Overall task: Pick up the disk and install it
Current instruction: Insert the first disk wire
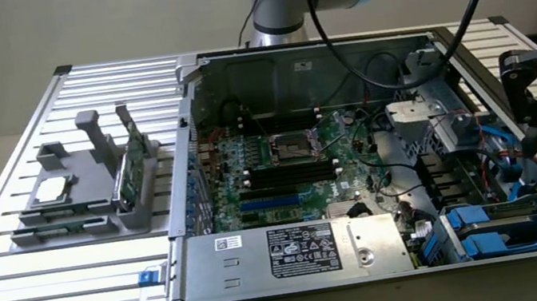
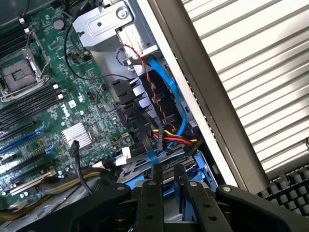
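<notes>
The tool (image 2: 166, 171) hangs empty, fingers (image 2: 152, 193) slightly apart. Beneath it, the disk (image 1: 497, 231) lies in the case's (image 1: 300, 73) corner bay.

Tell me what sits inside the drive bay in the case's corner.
The blue disk carrier; cables cross above it. What lies under it is covered.

Open computer case (image 1: 300, 73) on slatted table (image 1: 55, 297); grey fixture (image 1: 76, 229) beside, exterior view's left.
</notes>
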Robot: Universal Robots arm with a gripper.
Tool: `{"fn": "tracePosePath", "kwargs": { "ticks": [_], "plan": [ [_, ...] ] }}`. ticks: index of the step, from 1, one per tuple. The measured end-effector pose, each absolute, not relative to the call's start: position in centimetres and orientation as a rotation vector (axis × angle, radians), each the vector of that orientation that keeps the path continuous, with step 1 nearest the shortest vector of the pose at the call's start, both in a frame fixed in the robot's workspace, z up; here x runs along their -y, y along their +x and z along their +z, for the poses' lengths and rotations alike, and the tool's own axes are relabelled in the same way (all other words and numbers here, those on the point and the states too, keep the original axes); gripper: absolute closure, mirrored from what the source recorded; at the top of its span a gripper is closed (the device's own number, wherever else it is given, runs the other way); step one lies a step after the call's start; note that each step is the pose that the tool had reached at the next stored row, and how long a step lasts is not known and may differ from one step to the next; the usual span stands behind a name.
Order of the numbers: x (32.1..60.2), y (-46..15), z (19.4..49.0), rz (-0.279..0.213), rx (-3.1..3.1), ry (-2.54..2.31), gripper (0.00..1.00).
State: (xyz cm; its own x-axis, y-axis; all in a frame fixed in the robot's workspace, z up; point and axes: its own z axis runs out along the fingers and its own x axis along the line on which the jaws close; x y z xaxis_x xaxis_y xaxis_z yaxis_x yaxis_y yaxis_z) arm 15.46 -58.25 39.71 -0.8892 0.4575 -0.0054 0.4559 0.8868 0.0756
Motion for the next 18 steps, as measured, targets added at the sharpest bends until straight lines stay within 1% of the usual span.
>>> {"fn": "tracePosePath", "kwargs": {
  "ticks": [3,9,18],
  "plan": [
    [58.3,16.5,39.6,0.113,-3.029,0.735,0.75],
    [58.6,16.6,38.5,0.112,-3.014,0.788,0.75],
    [58.6,16.6,36.9,0.109,-2.939,1.017,0.75]
  ]
}}
